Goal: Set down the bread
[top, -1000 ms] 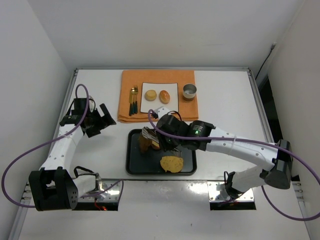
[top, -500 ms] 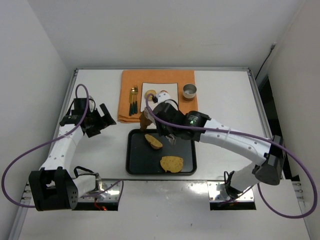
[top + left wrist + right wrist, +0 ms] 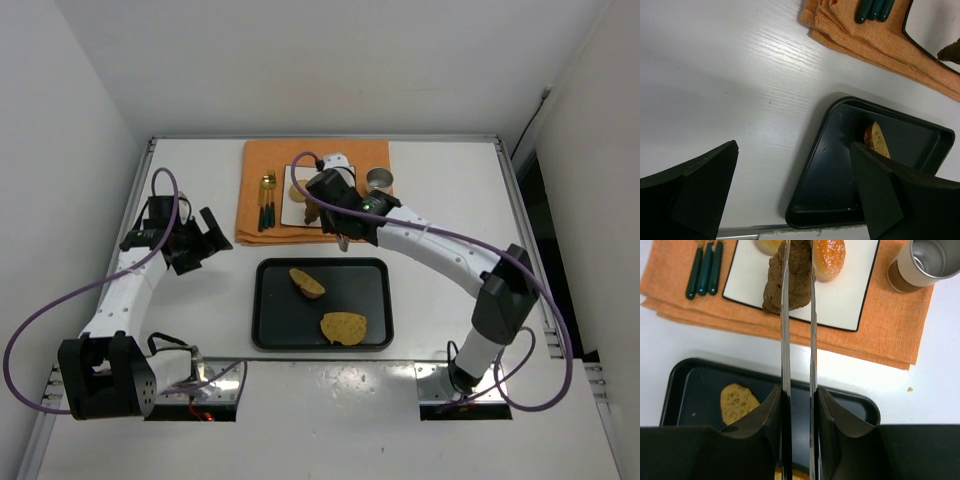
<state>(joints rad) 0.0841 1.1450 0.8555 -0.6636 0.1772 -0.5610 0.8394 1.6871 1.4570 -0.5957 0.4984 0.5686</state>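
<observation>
At the far left, the left gripper point(image 3: 203, 243) hangs over bare table as it did a second ago, fingers spread wide with nothing between them. Beside it, the black tray point(image 3: 270, 320) carries a long slice point(image 3: 307, 283) and a round slice point(image 3: 343, 326). The brown bread point(image 3: 798, 285) that was above it a second ago has left. It now sits pinched between the narrowly parted blades of the right gripper point(image 3: 798, 250), over the white plate point(image 3: 850, 295) on the orange cloth point(image 3: 890, 330), beside a seeded bun point(image 3: 830, 257). I cannot tell whether the bread touches the plate. A metal cup point(image 3: 925, 262) stands further right.
</observation>
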